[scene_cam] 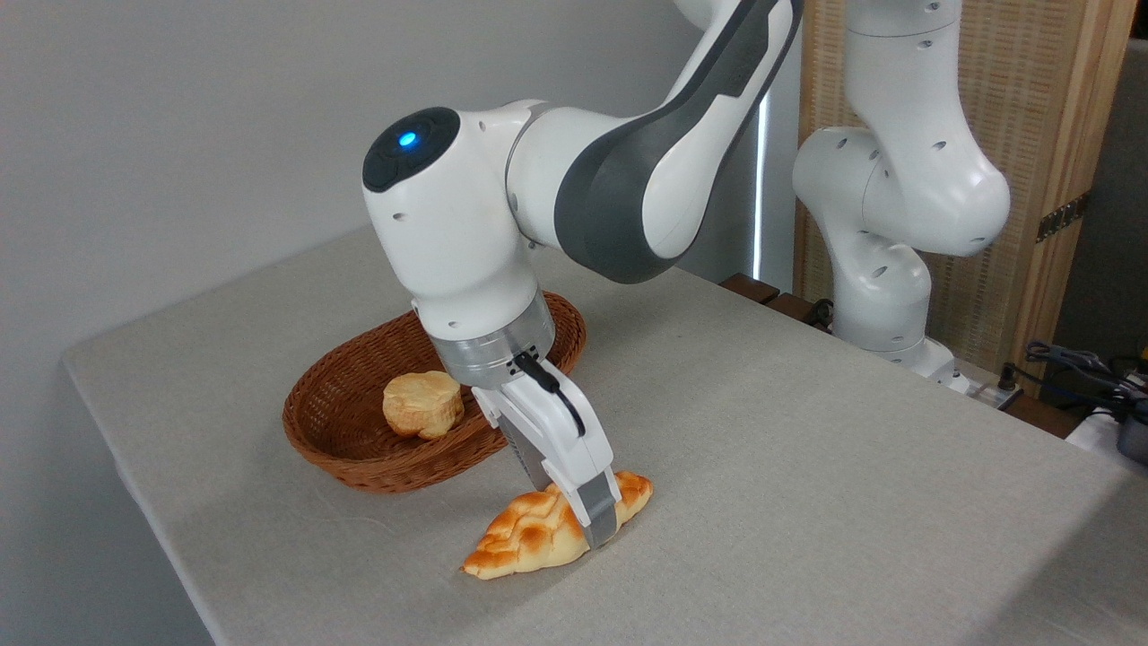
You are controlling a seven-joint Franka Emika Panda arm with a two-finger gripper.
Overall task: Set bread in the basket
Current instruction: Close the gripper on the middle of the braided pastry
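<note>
grey cloth covered the table (807, 467), which was set against a plain pale wall, with a slatted wooden screen (1040, 135) seen at the far right. a shallow oval basket of reddish-brown woven wicker (359, 449) was placed toward the left of the table, and a small round pale bun (422, 404) was seen lying inside it. an elongated braided loaf of golden-yellow bread with toasted bumps (529, 534) was laid on the cloth just near and right of the basket, outside it and apart from its rim. the white robot arm (583, 179) was bent down over the loaf, and its two-finger gripper (599, 525) was lowered onto the loaf's right part. one grey fingertip (599, 520) was seen against the loaf's near side; the other finger was hidden, so whether the bread was clasped could not be told.
</note>
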